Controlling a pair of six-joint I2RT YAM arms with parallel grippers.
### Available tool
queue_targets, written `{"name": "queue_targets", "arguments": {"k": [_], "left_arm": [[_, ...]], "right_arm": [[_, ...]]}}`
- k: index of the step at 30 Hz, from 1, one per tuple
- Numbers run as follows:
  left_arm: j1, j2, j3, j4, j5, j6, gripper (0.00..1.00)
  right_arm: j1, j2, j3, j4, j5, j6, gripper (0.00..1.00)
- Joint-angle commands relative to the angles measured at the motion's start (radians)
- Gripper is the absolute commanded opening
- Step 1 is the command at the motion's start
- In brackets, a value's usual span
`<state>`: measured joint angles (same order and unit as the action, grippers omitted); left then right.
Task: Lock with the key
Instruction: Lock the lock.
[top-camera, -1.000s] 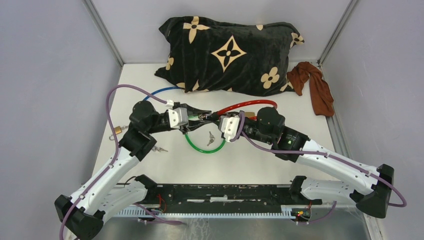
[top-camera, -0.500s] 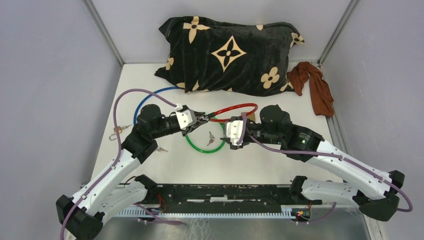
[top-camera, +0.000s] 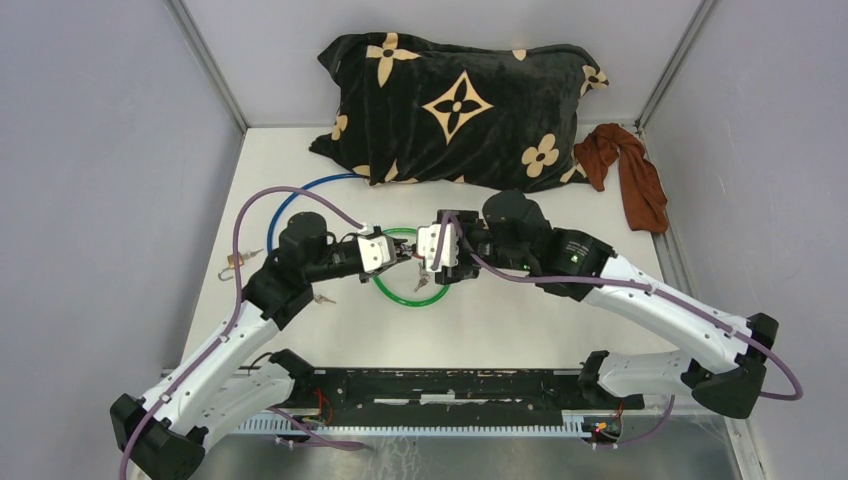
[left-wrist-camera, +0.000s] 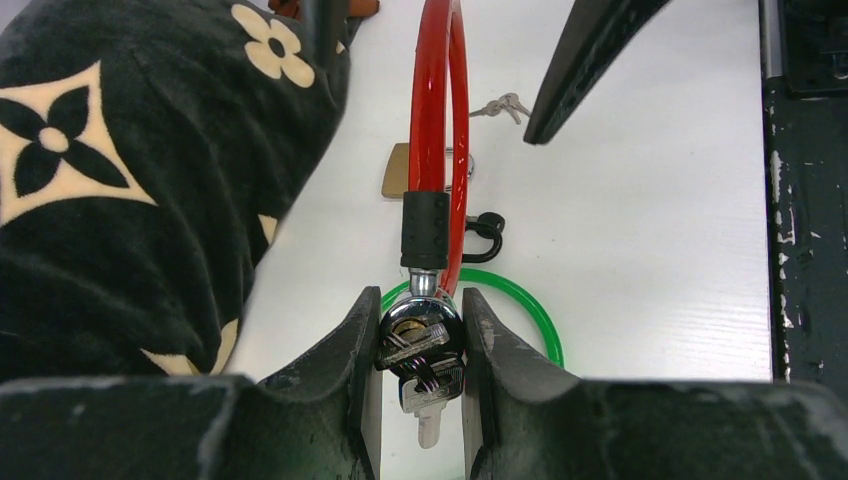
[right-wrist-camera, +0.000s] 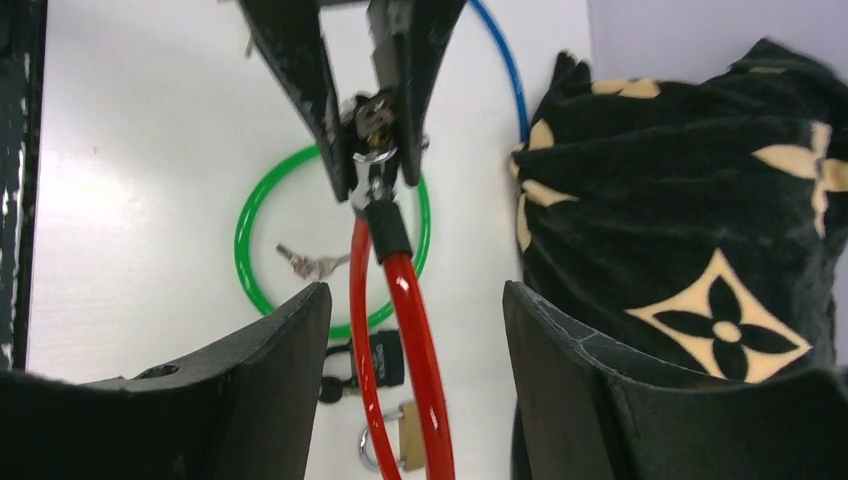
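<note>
Overhead and wrist views of the locking task. The white table (top-camera: 520, 320) filled the middle of the overhead frame, with a black flower-patterned pillow (top-camera: 460, 105) lying along its upper edge and a brown cloth (top-camera: 630, 175) crumpled at the upper right. My two arms reached in from the lower corners and met near the centre. My left gripper (top-camera: 404, 254) was clamped narrowly on the lock head (left-wrist-camera: 420, 328) of the red cable lock (left-wrist-camera: 422, 120), one finger on each side of it, at the lower centre of the left wrist view. My right gripper (right-wrist-camera: 415, 315) faced it with its fingers spread wide, gripping nothing. The red cable ran up between them, nearer the finger on the left of that frame. A blue cable (top-camera: 300, 188) curved at centre left of the overhead frame. A green cable loop (right-wrist-camera: 245, 240) lay flat on the table beneath the lock head. A brass padlock (right-wrist-camera: 405, 450) and a smaller black padlock (right-wrist-camera: 385, 355) lay beside the red cable at the bottom of the right wrist view. The key (left-wrist-camera: 428, 400) sat in the end face of the lock head, its bunch hanging below. Loose keys (right-wrist-camera: 310, 265) lay on the table inside the green cable loop.
</note>
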<state>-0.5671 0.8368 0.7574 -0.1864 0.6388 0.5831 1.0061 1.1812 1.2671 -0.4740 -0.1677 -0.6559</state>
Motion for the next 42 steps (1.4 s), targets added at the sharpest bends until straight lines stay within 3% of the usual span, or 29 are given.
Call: {"name": "queue_targets", "arguments": {"k": [1, 5, 11, 17, 30, 37, 42], "left_arm": [[0.000, -0.037, 0.027, 0.036, 0.053, 0.057, 0.02], [0.001, -0.044, 0.031, 0.026, 0.074, 0.057, 0.02], [0.001, -0.045, 0.040, -0.035, 0.064, 0.107, 0.02], [0.001, -0.045, 0.038, -0.048, 0.056, 0.129, 0.02], [0.001, -0.042, 0.046, -0.056, 0.075, 0.128, 0.02], [-0.025, -0.032, 0.037, 0.026, 0.110, 0.035, 0.02], [-0.037, -0.037, 0.040, -0.002, 0.062, 0.064, 0.02]], "right_arm": [[-0.006, 0.034, 0.029, -0.121, 0.044, -0.086, 0.69], [-0.016, 0.076, 0.015, -0.128, 0.056, -0.099, 0.62], [-0.043, 0.043, -0.018, -0.101, 0.085, -0.091, 0.18], [-0.055, 0.008, -0.043, -0.111, 0.082, -0.097, 0.01], [-0.061, 0.016, -0.043, -0.067, 0.028, -0.073, 0.00], [-0.058, 0.085, 0.002, -0.006, -0.071, -0.043, 0.00], [-0.055, 0.089, 0.016, -0.015, -0.066, -0.060, 0.00]]}}
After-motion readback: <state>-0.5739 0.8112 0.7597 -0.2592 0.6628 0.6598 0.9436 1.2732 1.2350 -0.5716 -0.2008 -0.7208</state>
